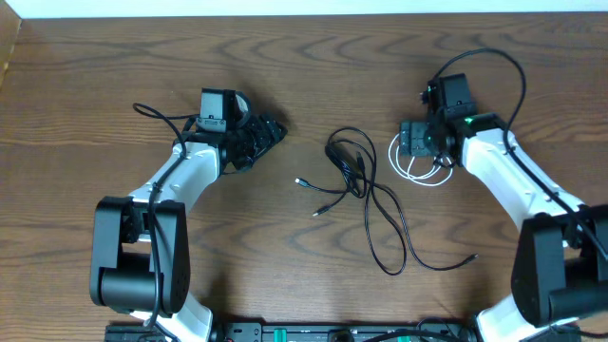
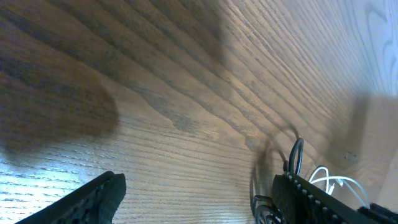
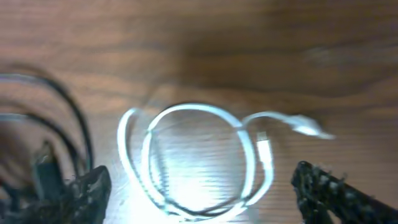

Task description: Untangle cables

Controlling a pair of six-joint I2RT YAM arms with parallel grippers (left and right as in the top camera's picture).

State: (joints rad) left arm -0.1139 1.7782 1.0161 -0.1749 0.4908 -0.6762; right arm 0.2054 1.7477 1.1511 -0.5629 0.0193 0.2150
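The two long black cables lie in loose crossing loops at the middle of the table, plug ends spread to the left and lower right. The short white cable (image 1: 407,172) is coiled just to their right. My right gripper (image 1: 415,144) hovers over that coil, pointing down. In the right wrist view it (image 3: 202,199) is open, and the white coil (image 3: 193,155) lies on the wood between the spread fingers, untouched. Black cable (image 3: 68,118) shows at the left there. My left gripper (image 1: 271,141) is open and empty, left of the black cables (image 2: 296,155).
The wooden table (image 1: 285,57) holds only the three cables. A thicker black arm wire (image 1: 157,116) loops off the left arm. Another arcs over the right arm (image 1: 513,71). The arm bases stand at the near edge.
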